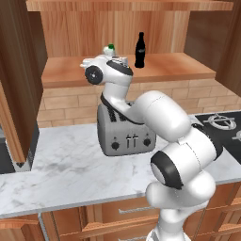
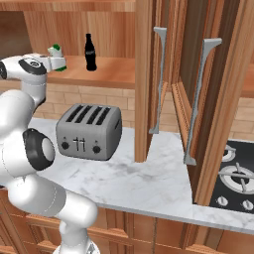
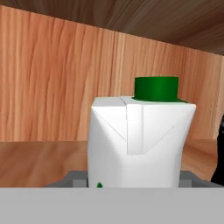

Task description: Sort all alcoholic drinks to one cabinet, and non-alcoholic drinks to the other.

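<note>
progress: cola bottle (image 1: 140,49) stood on cabinet shelf (image 1: 188,66) | carton (image 3: 140,140) just beside cola bottle, between the gripper (image 1: 114,56) fingers, grip or release unclear | alcoholic bottles unseen, presumably left

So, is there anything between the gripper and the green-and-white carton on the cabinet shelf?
Nothing visible. In the hand view the carton sits directly at the gripper, on the cabinet shelf. The black cola bottle stands off to the side, not in between.
</note>
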